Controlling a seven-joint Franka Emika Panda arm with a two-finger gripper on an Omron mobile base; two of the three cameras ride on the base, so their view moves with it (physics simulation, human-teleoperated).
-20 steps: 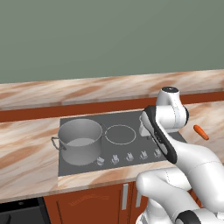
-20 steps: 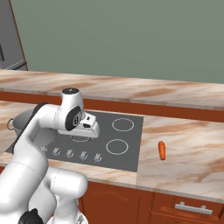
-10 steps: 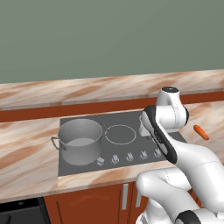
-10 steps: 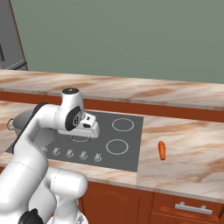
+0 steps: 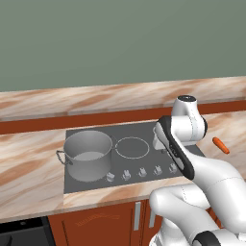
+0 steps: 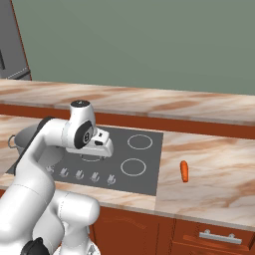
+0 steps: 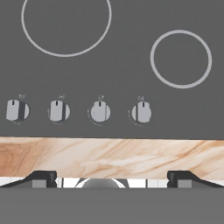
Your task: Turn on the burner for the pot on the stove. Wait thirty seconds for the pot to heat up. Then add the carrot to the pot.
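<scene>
Dark pincer (image 7: 112,177) — jaws wide apart, empty, above stove (image 7: 122,39) knobs (image 7: 99,111)

A kitchen: marble-look counter (image 6: 214,169), inset stove (image 5: 144,137), wooden cabinet fronts (image 6: 209,234) below.

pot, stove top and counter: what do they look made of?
Pot: looks like brushed metal, uniform grey with a soft sheen on the wall. Stove: smooth dark grey, likely glass-ceramic, flat with thin white rings; silver knobs look metallic. Counter: polished marble-like stone, tan and cream veining, though it could be laminate.
</scene>
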